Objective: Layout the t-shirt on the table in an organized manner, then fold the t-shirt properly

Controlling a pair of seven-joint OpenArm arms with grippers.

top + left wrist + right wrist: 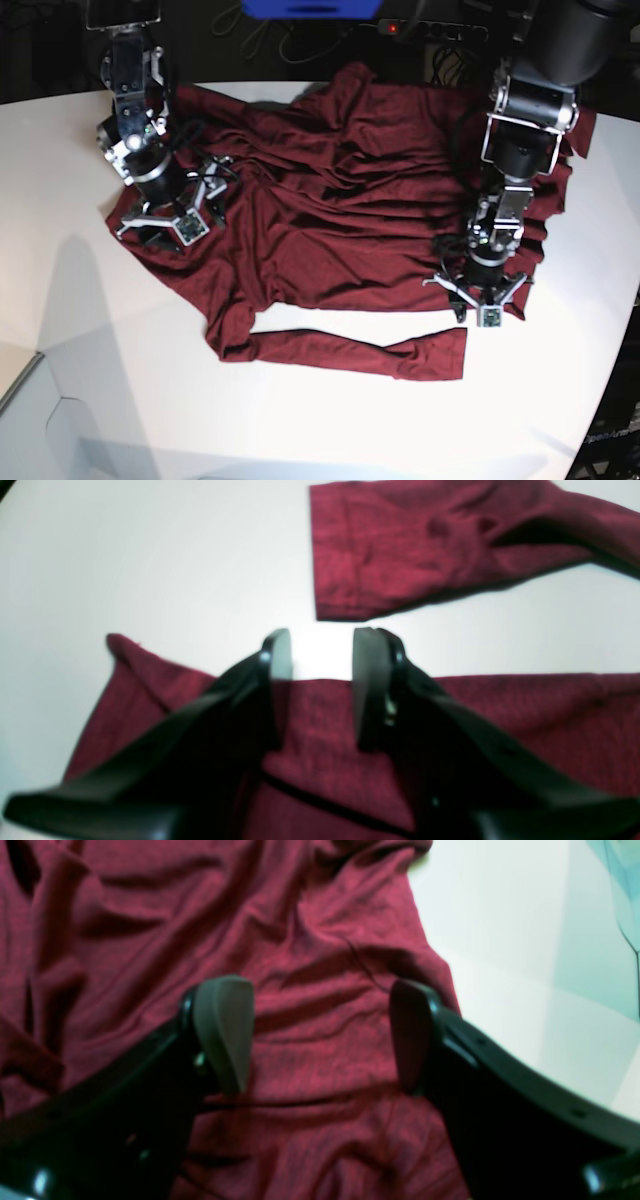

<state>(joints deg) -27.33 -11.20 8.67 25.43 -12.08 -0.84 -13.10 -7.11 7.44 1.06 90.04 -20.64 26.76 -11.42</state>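
Observation:
The dark maroon t-shirt (340,210) lies spread but wrinkled across the white table (100,400), with one long sleeve (350,350) stretched along its near side. My left gripper (480,305) hovers low over the shirt's right hem. In the left wrist view its fingers (367,645) stand apart over the fabric edge (320,715), with nothing between them, and the sleeve cuff (360,555) lies just beyond. My right gripper (165,228) is over the shirt's left side. In the right wrist view, it (316,1005) is wide open above creased cloth (310,965), holding nothing.
A power strip (430,28) with a red light, cables and a blue object (310,8) sit behind the table. The table's curved edge runs along the front and right (610,330). Bare tabletop (500,940) shows beside the shirt in the right wrist view.

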